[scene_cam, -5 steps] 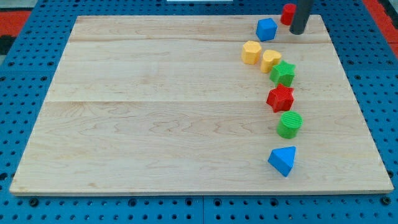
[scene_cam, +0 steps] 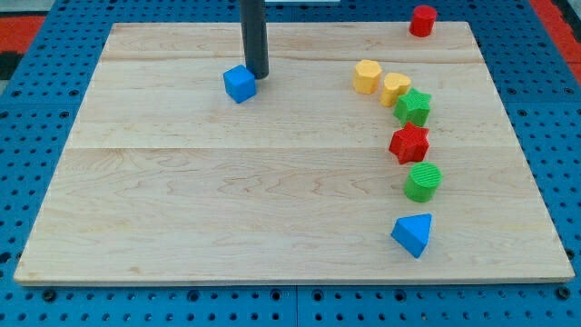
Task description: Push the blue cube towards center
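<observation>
Currently the blue cube [scene_cam: 240, 84] is seen on the wooden surface [scene_cam: 227, 209], in the upper half and left of centre, well in from every edge. My tip [scene_cam: 259, 74] is placed just beside the cube's upper-right corner, touching or nearly so; contact cannot be confirmed. No jaws are fitted, only the straight rod, so neither a spread nor a pinch can be reported.

Open board is seen below the cube and toward the view's left. To the view's right, a curved line of blocks is laid out: yellow hexagonal block [scene_cam: 367, 76], yellow heart-shaped block [scene_cam: 395, 88], green star [scene_cam: 413, 107] touching it, red star [scene_cam: 409, 143], green cylinder [scene_cam: 422, 182], then the blue triangular block [scene_cam: 412, 234] near the bottom edge. A red cylinder [scene_cam: 422, 20] is parked at the top edge near the right corner, well apart from the rest.
</observation>
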